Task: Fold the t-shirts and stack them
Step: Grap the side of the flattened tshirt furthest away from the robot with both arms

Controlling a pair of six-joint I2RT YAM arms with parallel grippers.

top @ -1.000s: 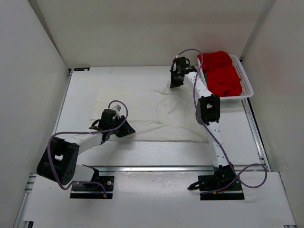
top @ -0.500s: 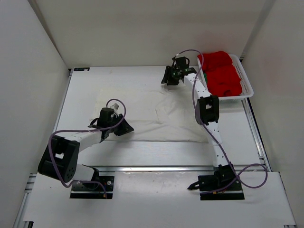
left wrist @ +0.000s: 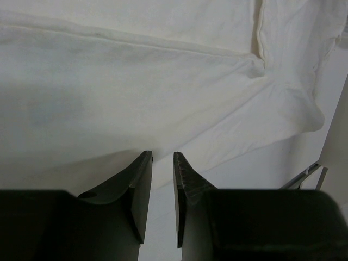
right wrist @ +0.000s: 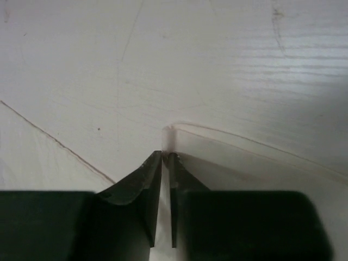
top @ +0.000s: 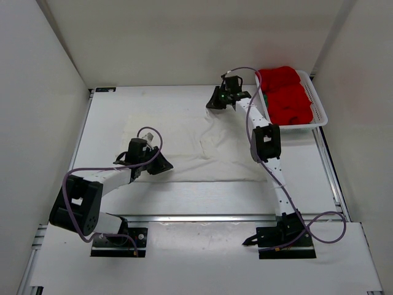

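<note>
The cream-white t-shirt [top: 196, 138] lies spread across the middle of the table. My left gripper [top: 161, 165] sits at its near left edge. In the left wrist view the jaws of the left gripper [left wrist: 163, 155] stand a narrow gap apart, with the shirt's hem [left wrist: 239, 136] running into the tips. My right gripper [top: 211, 104] is low at the shirt's far edge. In the right wrist view the right gripper [right wrist: 165, 154] is shut on a small raised fold of the cream cloth [right wrist: 173, 132]. A bright red t-shirt [top: 285, 95] lies bunched in the basket.
A white mesh basket [top: 320, 107] stands at the back right corner, beside the right arm's forearm [top: 265, 141]. Grey walls close in the table at the left, back and right. A metal rail [top: 209, 216] runs along the near edge.
The right gripper moved left along the shirt's far edge, opened, then shut on a fold there. The left gripper barely moved.
</note>
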